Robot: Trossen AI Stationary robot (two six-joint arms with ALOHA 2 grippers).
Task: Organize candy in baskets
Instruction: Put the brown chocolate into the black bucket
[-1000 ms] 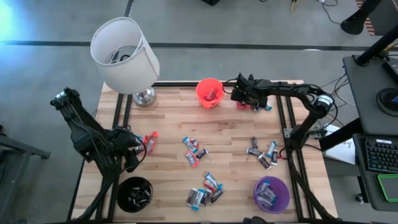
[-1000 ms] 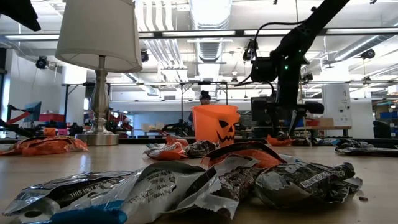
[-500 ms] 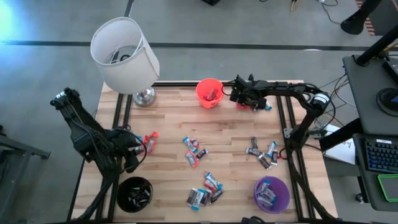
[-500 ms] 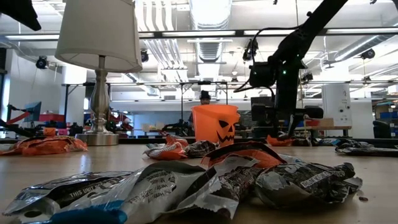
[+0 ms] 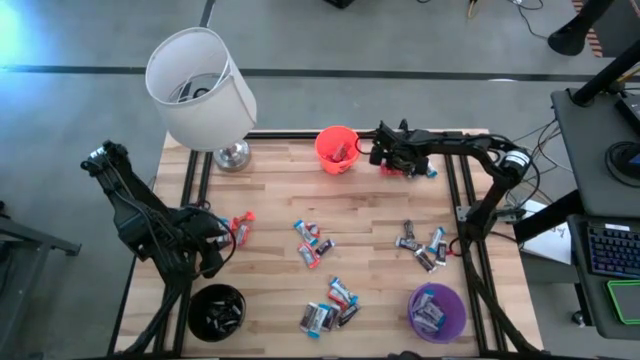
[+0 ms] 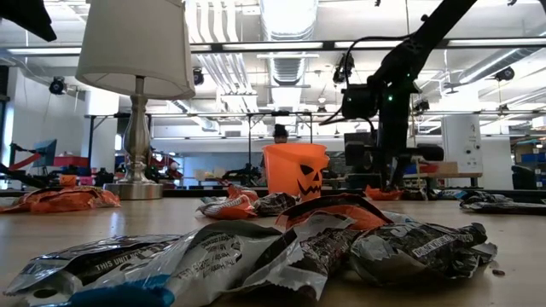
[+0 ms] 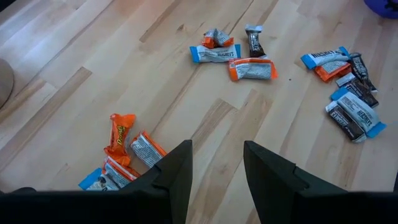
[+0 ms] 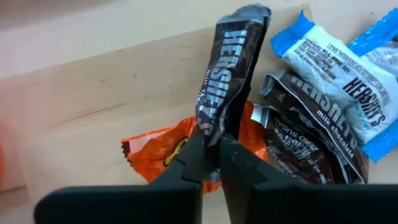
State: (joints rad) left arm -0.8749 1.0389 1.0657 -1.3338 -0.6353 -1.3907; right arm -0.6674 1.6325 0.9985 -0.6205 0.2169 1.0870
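Because it belongs in a bucket, the dark brown wrapped chocolate bar (image 8: 227,74) is pinched at one end by the right gripper (image 8: 211,152), just beside the orange plastic bucket (image 5: 337,149); far off, the left gripper (image 7: 214,171) waits with fingers apart.

The right arm reaches across the far side of the bench, its forearm running level from the right edge toward the middle, with the wrist bent down. The right hand (image 5: 388,156) is low at the bench surface near the far edge, its two fingers (image 8: 198,157) pinched together on a dark brown wrapped candy (image 8: 225,81).

The left arm is folded at the near-left side of the bench. The left hand (image 7: 214,167) hovers above the wood, its fingers (image 7: 177,171) parted with a clear gap between them, gripping nothing.
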